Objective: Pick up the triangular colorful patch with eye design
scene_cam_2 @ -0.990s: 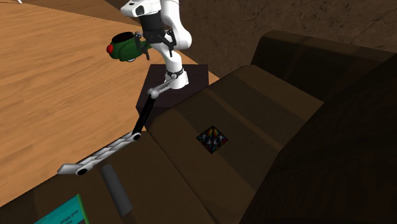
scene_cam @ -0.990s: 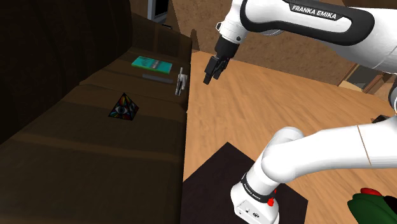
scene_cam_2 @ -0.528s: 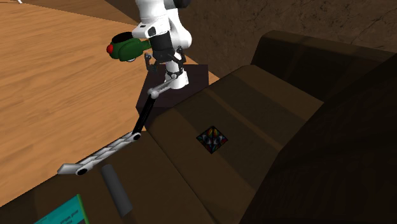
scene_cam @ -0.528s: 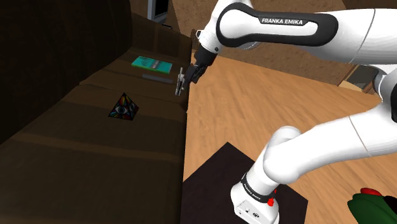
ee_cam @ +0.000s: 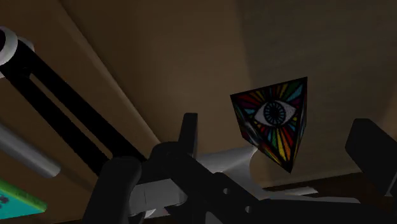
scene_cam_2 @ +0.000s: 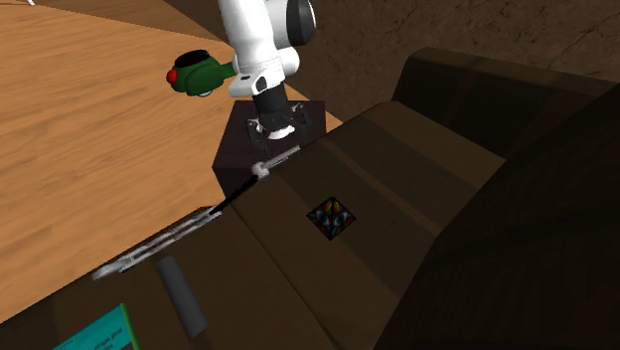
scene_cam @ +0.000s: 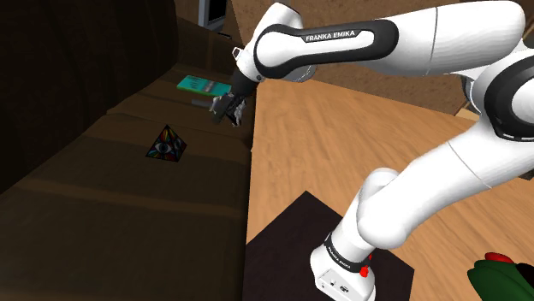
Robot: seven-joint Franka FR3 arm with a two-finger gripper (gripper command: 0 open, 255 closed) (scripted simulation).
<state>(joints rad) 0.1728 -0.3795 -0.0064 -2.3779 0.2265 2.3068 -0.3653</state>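
Note:
The triangular patch (scene_cam: 168,144) is black with rainbow rays and a white eye. It stands as a small pyramid on the brown sofa seat (scene_cam: 128,214) and shows again mid-cushion (scene_cam_2: 331,217). My gripper (scene_cam: 228,107) hangs over the seat's edge, to the shoulder view's right of the patch and apart from it. In the wrist view the patch (ee_cam: 273,121) is ahead, about midway between the fingers. The gripper (ee_cam: 242,149) is open, its fingers wide apart. A jointed black and silver tool (ee_cam: 191,172) lies between them, unclasped.
A teal book (scene_cam: 204,85) rests farther back on the sofa. A grey cylinder (scene_cam_2: 181,295) and the jointed tool (scene_cam_2: 179,234) lie along the seat edge. The sofa back (scene_cam_2: 497,149) rises beyond the patch. A green object (scene_cam_2: 199,75) sits by the stand on the wooden floor.
The arm swung toward the shoulder view's left, carrying the gripper from above the floor to the sofa's edge. The jointed tool's raised end has dropped lower.

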